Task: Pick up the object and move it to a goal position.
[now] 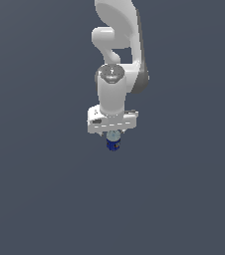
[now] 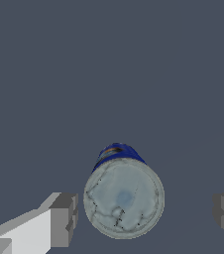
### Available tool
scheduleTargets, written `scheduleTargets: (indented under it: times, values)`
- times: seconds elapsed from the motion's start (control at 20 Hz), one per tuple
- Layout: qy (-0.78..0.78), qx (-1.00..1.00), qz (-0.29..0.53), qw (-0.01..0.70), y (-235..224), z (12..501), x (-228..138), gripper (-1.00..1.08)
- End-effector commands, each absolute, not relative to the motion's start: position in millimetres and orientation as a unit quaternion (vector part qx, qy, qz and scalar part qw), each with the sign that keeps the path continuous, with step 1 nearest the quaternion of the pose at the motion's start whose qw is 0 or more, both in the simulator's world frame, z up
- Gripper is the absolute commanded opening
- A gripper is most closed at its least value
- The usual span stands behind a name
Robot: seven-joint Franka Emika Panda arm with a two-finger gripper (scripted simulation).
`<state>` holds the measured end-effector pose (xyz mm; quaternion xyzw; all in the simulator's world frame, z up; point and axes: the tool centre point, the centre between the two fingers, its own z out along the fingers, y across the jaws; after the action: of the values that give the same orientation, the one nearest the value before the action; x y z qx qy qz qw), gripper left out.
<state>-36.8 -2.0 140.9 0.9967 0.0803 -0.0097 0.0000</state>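
Dark-blue body, pale whitish-blue top: the object [image 2: 123,197] stands upright between the two grey fingertip pads [image 2: 64,220] of the end effector [image 2: 146,213]. The wrist view shows the jaws spread wide, with one pad just beside the object's rim and the other well apart from it (neither pad touches it). In the exterior view the object [image 1: 113,141] sits directly beneath the white end effector [image 1: 112,133] on a plain grey-blue surface [image 1: 45,199].
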Motion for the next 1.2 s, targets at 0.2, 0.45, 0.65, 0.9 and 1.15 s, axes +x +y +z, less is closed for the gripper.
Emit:
scheduleTargets:
  times: [0.2,0.45,0.65,0.9,1.15]
  values:
    - [0.135,0.991,-0.003,0.0,2.6,129.2,-49.5,1.0]
    - [0.155,0.988,0.0,0.0,4.4,125.0,-54.5,1.0]
    - [0.156,0.988,0.0,0.0,4.5,124.6,-54.9,1.0]
    - [0.157,0.988,0.0,0.0,4.5,116.3,-55.2,1.0]
    - [0.158,0.987,0.0,0.0,4.8,92.9,-56.3,1.0]
